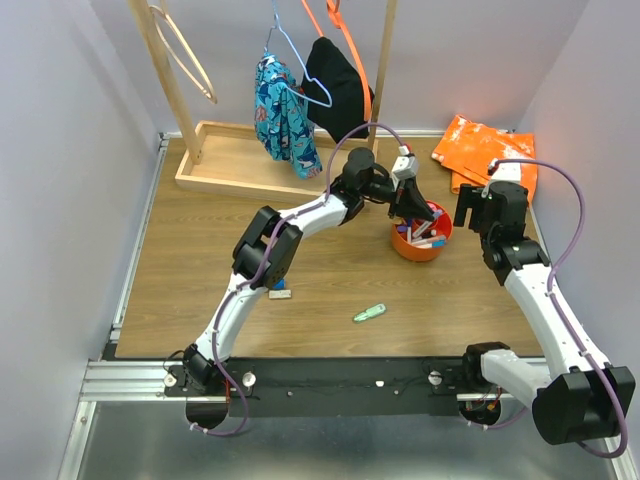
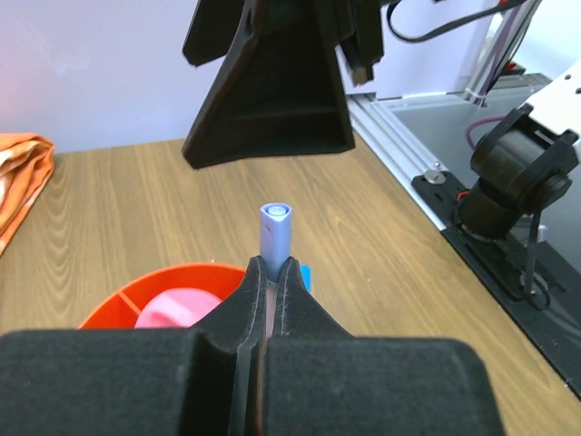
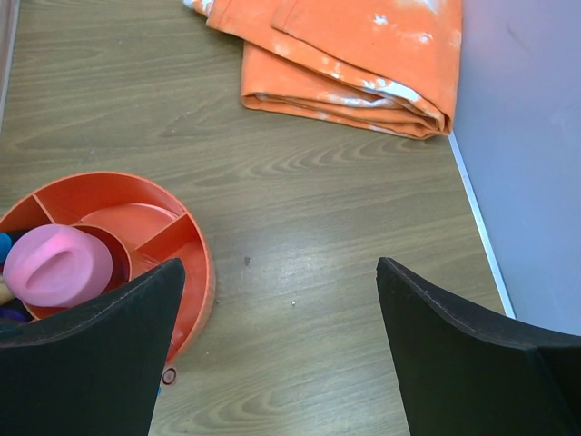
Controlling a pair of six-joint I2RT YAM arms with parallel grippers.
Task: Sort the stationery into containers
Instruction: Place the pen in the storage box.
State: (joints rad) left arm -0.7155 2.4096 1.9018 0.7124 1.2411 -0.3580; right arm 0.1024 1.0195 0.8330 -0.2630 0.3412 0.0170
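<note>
Over wooden tabletop (image 1: 330, 270), left gripper (image 2: 274, 277) pinches blue-capped pen (image 2: 276, 227) above orange cup (image 2: 172, 280); right gripper (image 3: 280, 270) spread, empty.

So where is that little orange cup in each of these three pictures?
Top external: the orange cup sits right of centre.
Left wrist: bottom left, partly hidden.
Right wrist: lower left, partly hidden.
Shared landmark: the orange bag, in all three views.

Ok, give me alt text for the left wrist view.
The left gripper is shut on a blue-capped pen, by the rim of the orange cup, which holds a rounded pink object. The wooden table lies behind.
</note>
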